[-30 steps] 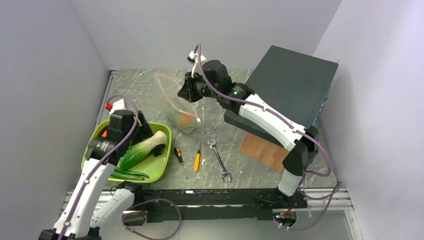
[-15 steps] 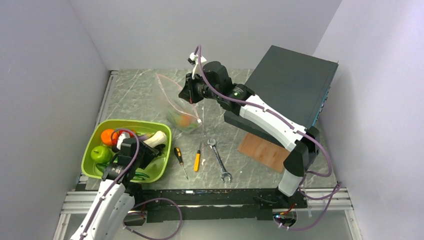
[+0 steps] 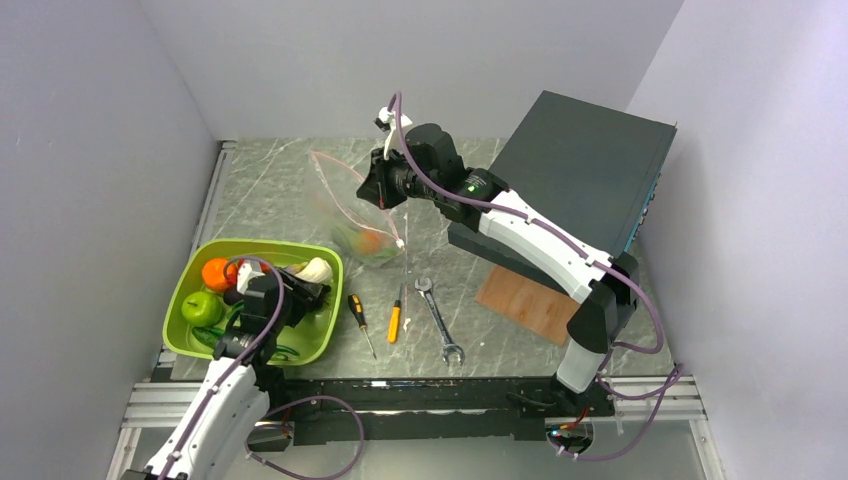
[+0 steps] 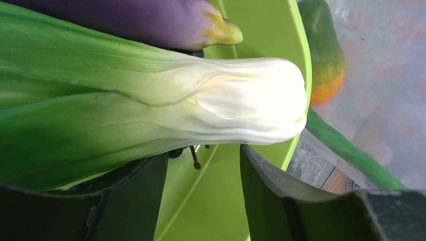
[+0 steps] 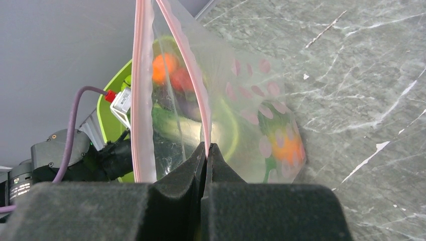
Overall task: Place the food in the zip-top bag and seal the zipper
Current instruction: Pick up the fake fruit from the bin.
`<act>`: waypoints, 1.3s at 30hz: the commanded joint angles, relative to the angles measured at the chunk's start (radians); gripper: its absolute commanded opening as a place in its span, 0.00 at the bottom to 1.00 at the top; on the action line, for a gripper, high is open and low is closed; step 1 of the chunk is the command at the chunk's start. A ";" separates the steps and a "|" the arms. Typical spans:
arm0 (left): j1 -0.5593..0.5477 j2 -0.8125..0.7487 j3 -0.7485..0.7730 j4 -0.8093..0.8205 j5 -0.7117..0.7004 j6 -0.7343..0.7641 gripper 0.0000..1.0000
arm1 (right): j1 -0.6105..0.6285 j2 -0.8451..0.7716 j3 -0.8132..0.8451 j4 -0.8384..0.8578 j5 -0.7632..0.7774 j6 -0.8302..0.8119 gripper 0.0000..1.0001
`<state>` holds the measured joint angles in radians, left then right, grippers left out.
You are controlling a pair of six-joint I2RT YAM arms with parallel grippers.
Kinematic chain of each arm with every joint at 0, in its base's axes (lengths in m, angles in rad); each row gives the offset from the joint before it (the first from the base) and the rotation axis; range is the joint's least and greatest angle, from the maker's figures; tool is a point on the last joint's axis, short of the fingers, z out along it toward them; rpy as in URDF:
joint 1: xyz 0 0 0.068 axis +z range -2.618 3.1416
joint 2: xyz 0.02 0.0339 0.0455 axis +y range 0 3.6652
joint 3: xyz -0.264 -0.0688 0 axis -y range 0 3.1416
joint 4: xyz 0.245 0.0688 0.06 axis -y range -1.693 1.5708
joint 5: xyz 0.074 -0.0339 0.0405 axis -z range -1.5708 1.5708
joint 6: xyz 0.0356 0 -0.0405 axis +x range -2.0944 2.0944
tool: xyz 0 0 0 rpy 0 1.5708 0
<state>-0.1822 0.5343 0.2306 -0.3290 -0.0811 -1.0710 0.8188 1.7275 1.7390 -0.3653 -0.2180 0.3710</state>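
The clear zip-top bag (image 3: pixel 352 212) stands open at mid-table, with an orange-and-green toy (image 3: pixel 370 242) inside. My right gripper (image 3: pixel 380 188) is shut on the pink zipper (image 5: pixel 187 55) strip and holds the mouth up; its jaws (image 5: pixel 206 146) pinch one strip. My left gripper (image 3: pixel 303 294) is low over the lime-green tray (image 3: pixel 260 245), open. In the left wrist view its fingertips (image 4: pixel 203 150) are just below a green-and-white bok choy toy (image 4: pixel 150 110). An orange ball (image 3: pixel 218 273), a green apple (image 3: pixel 201 308) and a purple eggplant (image 4: pixel 125 20) also lie in the tray.
Two screwdrivers (image 3: pixel 357 311) (image 3: pixel 395 322) and a wrench (image 3: pixel 438 320) lie right of the tray. A black box (image 3: pixel 585 165) stands at the back right, with a wooden board (image 3: pixel 525 302) in front of it. Grey walls close in the left and back.
My left arm has come down low over the tray, uncovering the orange ball and apple, then eased toward the bok choy. The right gripper still holds the bag.
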 commanded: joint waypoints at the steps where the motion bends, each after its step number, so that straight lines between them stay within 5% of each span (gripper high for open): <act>1: 0.003 0.027 0.019 0.025 -0.045 -0.002 0.58 | -0.001 -0.034 0.004 0.049 -0.018 0.015 0.00; 10: 0.003 0.122 0.054 -0.046 -0.065 0.007 0.56 | -0.001 -0.026 0.005 0.054 -0.028 0.023 0.00; 28: -0.094 0.292 0.148 -0.100 -0.201 0.042 0.76 | 0.000 -0.006 0.013 0.055 -0.038 0.028 0.00; 32: -0.105 0.348 0.121 0.025 -0.191 0.037 0.73 | 0.000 -0.006 0.014 0.057 -0.042 0.030 0.00; 36: -0.108 0.362 0.098 0.107 -0.221 0.029 0.60 | 0.000 -0.009 0.017 0.051 -0.040 0.028 0.00; 39: -0.110 0.344 0.073 0.161 -0.265 0.024 0.63 | -0.001 -0.014 0.012 0.055 -0.040 0.026 0.00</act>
<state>-0.2893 0.8936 0.3332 -0.2874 -0.2619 -1.0389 0.8188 1.7279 1.7390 -0.3641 -0.2451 0.3901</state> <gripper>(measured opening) 0.605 0.008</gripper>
